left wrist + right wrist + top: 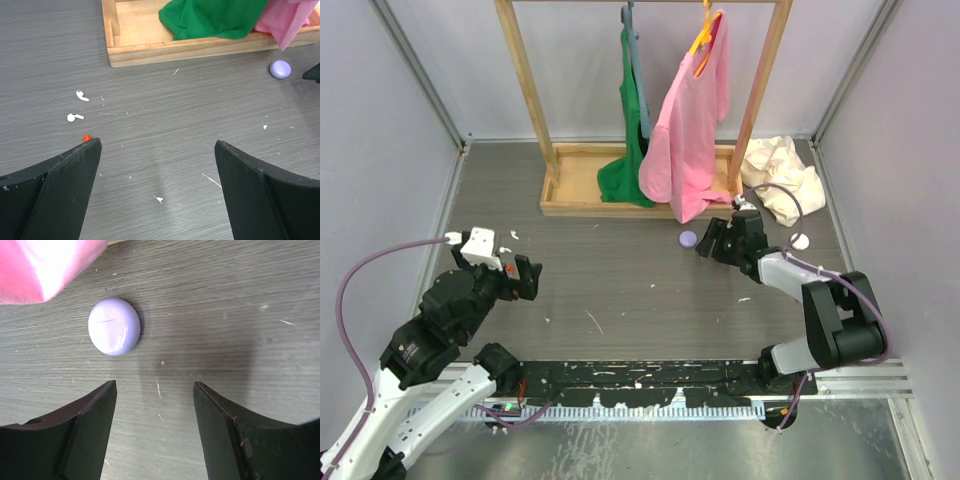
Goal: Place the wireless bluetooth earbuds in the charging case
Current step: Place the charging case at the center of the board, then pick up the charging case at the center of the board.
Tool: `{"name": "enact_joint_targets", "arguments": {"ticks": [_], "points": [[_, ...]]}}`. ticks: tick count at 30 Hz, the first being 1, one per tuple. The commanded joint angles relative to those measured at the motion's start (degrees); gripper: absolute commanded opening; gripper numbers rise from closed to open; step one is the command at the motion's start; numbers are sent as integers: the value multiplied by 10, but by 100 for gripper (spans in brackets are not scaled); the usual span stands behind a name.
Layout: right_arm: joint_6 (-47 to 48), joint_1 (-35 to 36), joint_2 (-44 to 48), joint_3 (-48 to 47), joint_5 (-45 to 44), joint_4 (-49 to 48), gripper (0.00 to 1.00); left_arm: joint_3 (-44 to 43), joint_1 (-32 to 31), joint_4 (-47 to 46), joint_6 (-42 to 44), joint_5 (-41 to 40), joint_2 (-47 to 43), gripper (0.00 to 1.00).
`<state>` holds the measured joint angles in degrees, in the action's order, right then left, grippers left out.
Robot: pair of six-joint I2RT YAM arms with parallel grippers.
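Observation:
Two white earbuds (82, 95) (75, 117) lie apart on the grey table, ahead and to the left of my left gripper (157, 142), which is open and empty. In the top view one earbud (513, 235) shows just beyond the left gripper (525, 278). The lilac charging case (114, 326), a closed rounded pebble, lies just ahead and left of my right gripper (155, 385), which is open, empty and not touching it. The case also shows in the top view (688, 238), next to the right gripper (713, 240), and far right in the left wrist view (280, 69).
A wooden clothes rack (570, 195) stands at the back with a green garment (630, 170) and a pink shirt (690, 140) hanging to its base. A crumpled white cloth (782, 175) lies at the back right, with a small white round object (801, 241) near it. A tiny red speck (86, 137) sits by my left finger.

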<state>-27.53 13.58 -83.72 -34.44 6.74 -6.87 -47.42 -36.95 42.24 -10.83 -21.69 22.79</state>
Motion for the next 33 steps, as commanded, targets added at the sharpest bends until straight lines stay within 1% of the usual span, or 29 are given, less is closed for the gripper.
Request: {"name": "enact_joint_targets", "arguments": {"ticks": [1, 5, 9, 11, 14, 17, 23, 26, 29, 33], "points": [[36, -28, 80, -7, -32, 78, 69, 0, 4, -31, 3, -7, -19, 98], [64, -68, 140, -20, -43, 151, 77, 0, 4, -27, -9, -36, -33, 98], [74, -110, 178, -35, -70, 221, 83, 1, 4, -27, -15, -32, -45, 98], [78, -130, 190, -45, -93, 254, 89, 2, 4, -27, -15, -26, -50, 98], [82, -155, 197, -60, -124, 278, 97, 4, 4, -30, -16, -24, -57, 98], [80, -174, 184, -72, -132, 283, 98, 4, 4, -30, -18, -20, -61, 98], [63, -202, 133, -106, -186, 296, 100, 6, 2, -32, -20, -13, -67, 98], [63, -222, 111, -113, -237, 296, 100, 6, -6, -32, -20, -22, -71, 98], [71, -257, 86, -117, -234, 293, 100, 7, -14, -33, -20, -25, -76, 98], [74, -297, 59, -114, -208, 280, 100, 8, -22, -35, -19, -26, -80, 98]]}}
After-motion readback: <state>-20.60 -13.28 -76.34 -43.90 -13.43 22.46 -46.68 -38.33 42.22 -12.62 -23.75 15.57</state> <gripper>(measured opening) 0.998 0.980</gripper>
